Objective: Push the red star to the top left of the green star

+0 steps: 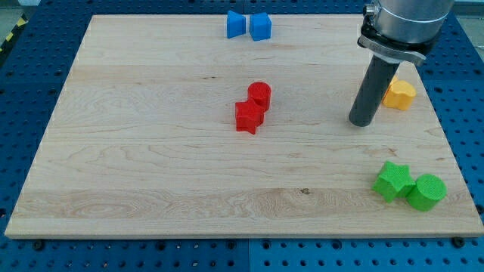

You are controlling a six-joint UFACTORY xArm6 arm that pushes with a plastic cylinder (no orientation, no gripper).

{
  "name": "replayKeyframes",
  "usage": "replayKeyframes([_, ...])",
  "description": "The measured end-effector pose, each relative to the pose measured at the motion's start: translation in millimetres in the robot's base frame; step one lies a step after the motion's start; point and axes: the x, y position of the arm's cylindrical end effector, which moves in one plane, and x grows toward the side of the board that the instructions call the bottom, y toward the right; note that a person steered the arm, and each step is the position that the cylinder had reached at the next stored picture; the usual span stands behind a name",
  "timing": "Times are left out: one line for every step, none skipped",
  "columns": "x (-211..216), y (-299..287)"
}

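The red star (249, 117) lies near the middle of the wooden board (151, 151), touching a red cylinder (259, 94) just above and to its right. The green star (393, 180) sits at the board's lower right, touching a green cylinder (426, 192) on its right. My tip (361, 122) rests on the board at the right, well to the right of the red star and above the green star, touching neither.
Two blue blocks (237, 25) (260, 26) stand side by side at the top edge. A yellow block (400, 94) lies at the right edge, partly behind the rod. Blue perforated table surrounds the board.
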Motion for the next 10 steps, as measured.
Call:
replayKeyframes([0, 0])
replayKeyframes([-16, -8])
replayKeyframes([-52, -37])
replayKeyframes([-78, -120])
replayKeyframes([-84, -195])
replayKeyframes([-60, -203])
replayKeyframes([-43, -188])
replayKeyframes([-26, -182])
replayKeyframes([-7, -176])
replayKeyframes([9, -169])
